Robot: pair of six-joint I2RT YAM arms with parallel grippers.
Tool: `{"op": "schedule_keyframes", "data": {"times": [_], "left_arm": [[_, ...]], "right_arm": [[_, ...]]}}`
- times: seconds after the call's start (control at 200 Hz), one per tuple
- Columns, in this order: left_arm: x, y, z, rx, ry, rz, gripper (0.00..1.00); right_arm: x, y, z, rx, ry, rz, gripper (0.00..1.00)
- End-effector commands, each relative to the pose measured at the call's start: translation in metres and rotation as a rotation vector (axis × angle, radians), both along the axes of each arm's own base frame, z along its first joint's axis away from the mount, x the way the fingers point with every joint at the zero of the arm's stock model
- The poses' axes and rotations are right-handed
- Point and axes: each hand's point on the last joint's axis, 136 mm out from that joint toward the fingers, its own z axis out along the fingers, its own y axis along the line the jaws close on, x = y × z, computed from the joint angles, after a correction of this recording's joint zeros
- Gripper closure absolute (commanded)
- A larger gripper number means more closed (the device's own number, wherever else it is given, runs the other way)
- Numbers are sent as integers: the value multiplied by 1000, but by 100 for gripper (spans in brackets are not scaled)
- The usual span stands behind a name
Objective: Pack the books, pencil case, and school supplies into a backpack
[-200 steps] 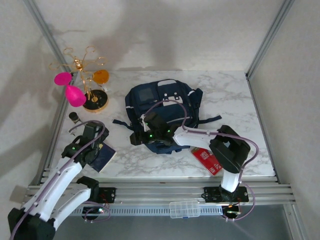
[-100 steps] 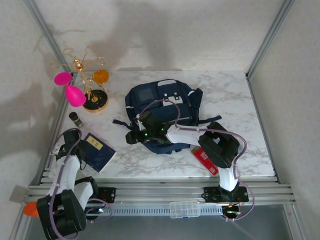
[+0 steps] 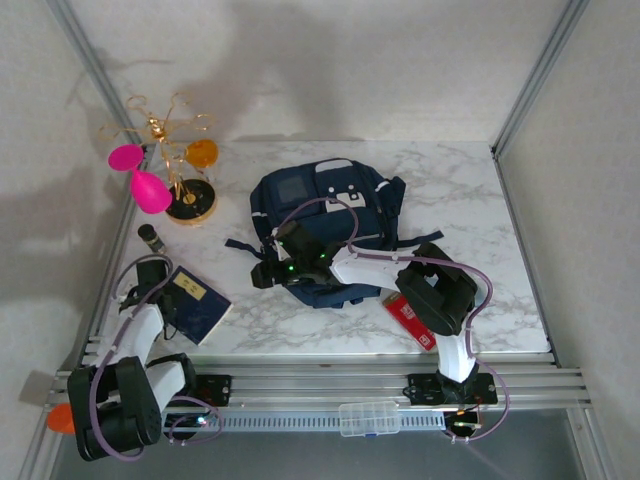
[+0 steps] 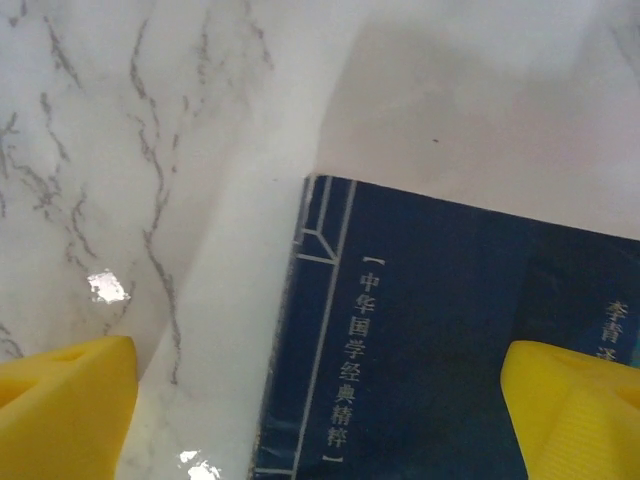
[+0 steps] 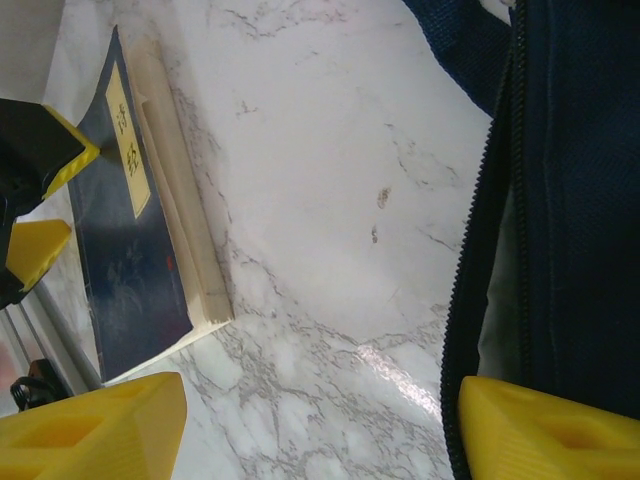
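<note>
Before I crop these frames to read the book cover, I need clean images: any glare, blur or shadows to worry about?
Top external: sharp, with soft shadows on the back wall. Left wrist: small glare spots on the marble table, navy book print legible, left gripper's fingers blurred. Right wrist: a glare patch on the marble near the backpack, right gripper's fingers soft.

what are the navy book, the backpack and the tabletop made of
Dark navy book: paper, matte card cover; cream page edges show. Large navy backpack: woven fabric, visible weave and zipper. White grey-veined tabletop: glossy marble look, reflecting glare; possibly laminate.
</note>
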Motion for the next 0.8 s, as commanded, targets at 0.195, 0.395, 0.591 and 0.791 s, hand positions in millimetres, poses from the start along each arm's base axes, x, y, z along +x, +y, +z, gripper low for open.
{"op": "schedule_keyframes", "data": {"times": [0.195, 0.395, 0.591, 0.791], "left_arm": [[76, -68, 25, -138, -245, -272, 15], [94, -96, 37, -169, -305, -379, 19], [102, -115, 39, -172, -293, -451, 21], [98, -120, 29, -182, -258, -463, 23]], "right_arm": [[6, 0, 7, 6, -13, -9, 27], [2, 21, 0, 23, 9, 33, 29], [7, 25, -18, -24, 48, -8, 33], [-4, 35, -35, -63, 94, -27, 36]]}}
